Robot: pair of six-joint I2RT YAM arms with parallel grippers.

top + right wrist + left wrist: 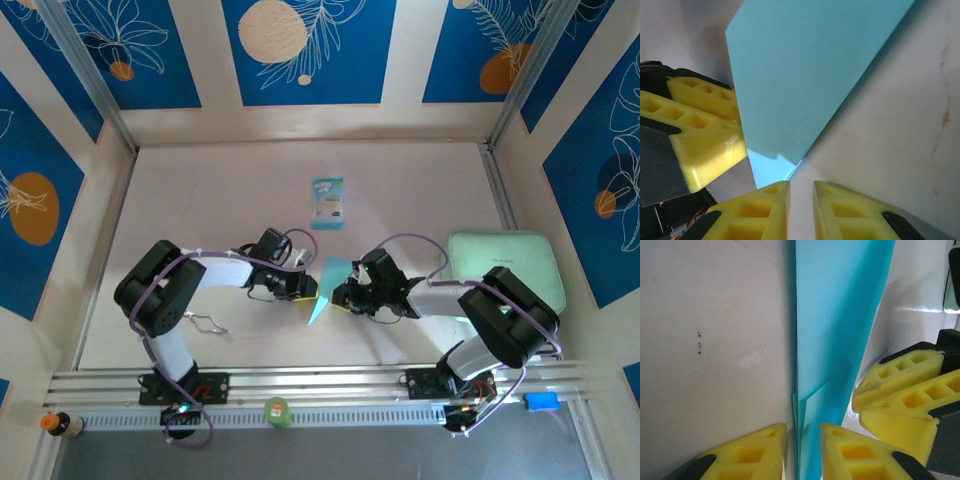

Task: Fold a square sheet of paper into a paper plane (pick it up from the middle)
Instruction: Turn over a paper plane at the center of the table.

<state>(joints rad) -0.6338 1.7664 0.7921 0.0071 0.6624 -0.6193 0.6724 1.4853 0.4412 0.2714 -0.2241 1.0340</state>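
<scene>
Left hand (804,432): part open around the paper plane (835,315), folded layers between its pads but not yet pinched. Right hand (801,187): nearly closed at the paper's corner; whether it grasps cannot be told. Plane located mid-surface (400,190), between both hands.

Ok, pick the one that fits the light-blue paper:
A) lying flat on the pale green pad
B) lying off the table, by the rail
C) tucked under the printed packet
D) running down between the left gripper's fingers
D: in the left wrist view the creased light-blue paper runs down into the narrow gap of the left gripper.
</scene>
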